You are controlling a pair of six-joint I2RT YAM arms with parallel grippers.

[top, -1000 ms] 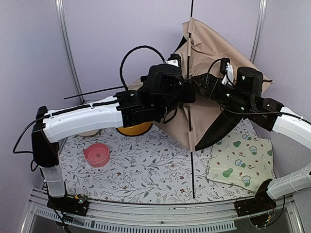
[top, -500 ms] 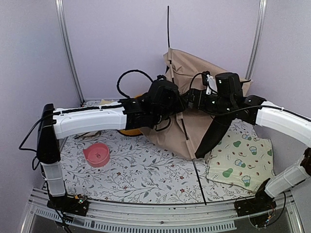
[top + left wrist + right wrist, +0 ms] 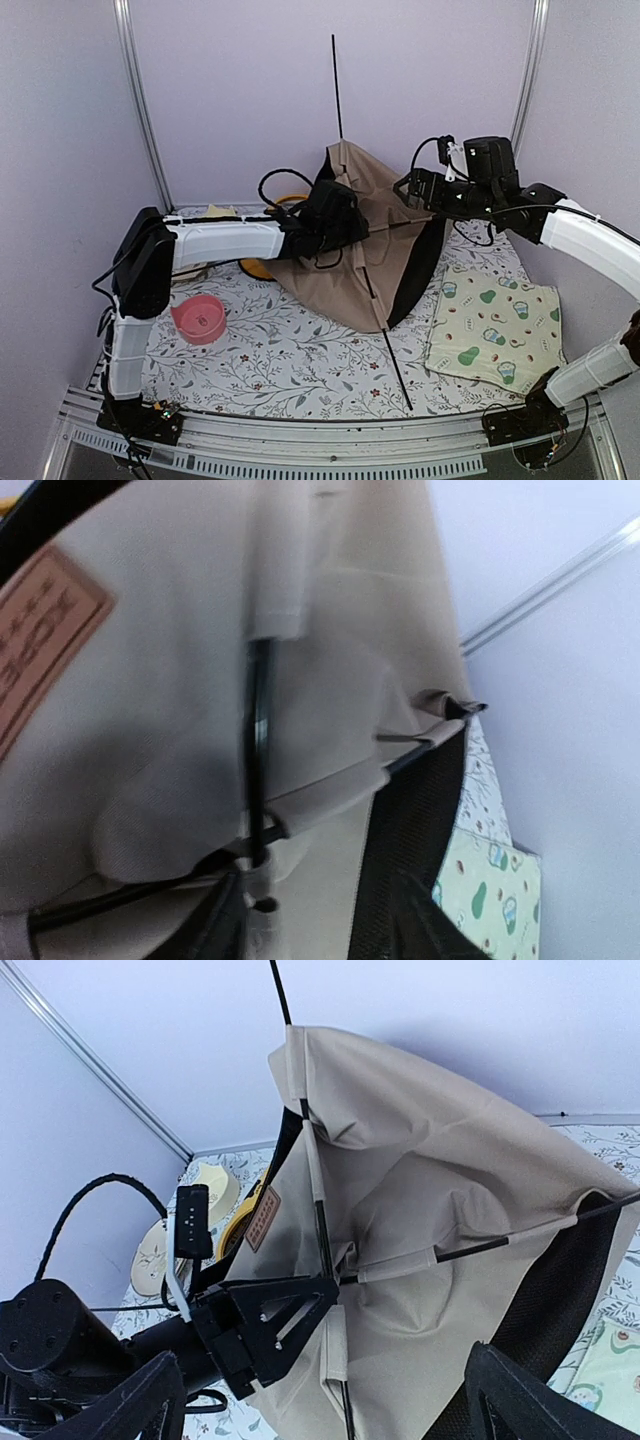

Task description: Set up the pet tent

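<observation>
The pet tent [image 3: 385, 235] is a tan fabric shell standing at the back middle of the table, with a black mesh side [image 3: 418, 265]. One thin black pole [image 3: 336, 90] sticks up above it and runs down past its front. My left gripper [image 3: 350, 225] is at the middle of the tent's front, where the poles cross [image 3: 255, 855]. Its fingers [image 3: 225, 920] stand apart on either side of the fabric, open. The brown label patch [image 3: 40, 630] is close by. My right gripper [image 3: 412, 186] hangs wide open just right of the tent, touching nothing; its view faces the tent [image 3: 420, 1220] and the left gripper [image 3: 270, 1330].
A pink bowl [image 3: 200, 318] sits front left on the floral cloth [image 3: 290, 350]. A cream mat with green prints [image 3: 495, 328] lies at the right. The yellow feeder [image 3: 262, 268] peeks out behind the left arm, with pale dishes [image 3: 215, 1185] beyond. Walls stand close behind.
The tent has come down and leftwards to rest lower on the table. My left gripper has opened at the pole crossing. The right arm has moved down a little.
</observation>
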